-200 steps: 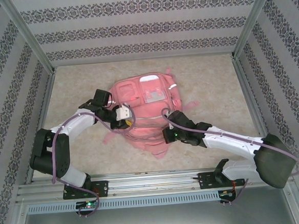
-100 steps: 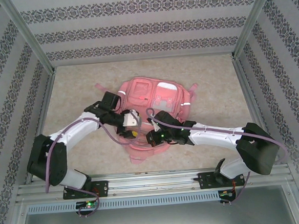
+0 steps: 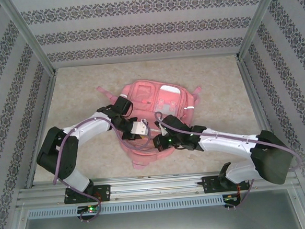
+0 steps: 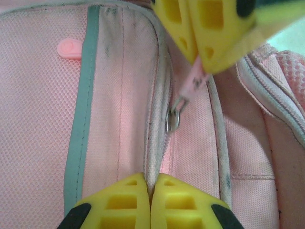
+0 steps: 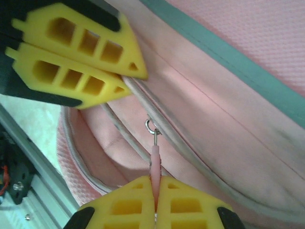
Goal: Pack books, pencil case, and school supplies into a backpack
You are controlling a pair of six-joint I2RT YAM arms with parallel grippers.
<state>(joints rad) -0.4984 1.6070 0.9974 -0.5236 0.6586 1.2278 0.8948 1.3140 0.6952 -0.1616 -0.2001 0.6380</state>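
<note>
One soft pink backpack [image 3: 159, 98], grey-trimmed

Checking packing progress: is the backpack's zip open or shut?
Shut, as far as visible: the backpack seam around the slider shows no gap; the right gripper pinches its pull tab.

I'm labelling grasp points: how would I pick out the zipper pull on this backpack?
Find the pink backpack on the table, then its near end. A slim pink tab on a metal ring sits at the zipper; unlike the fabric around it, it is pinched between the right gripper's yellow fingers.
</note>
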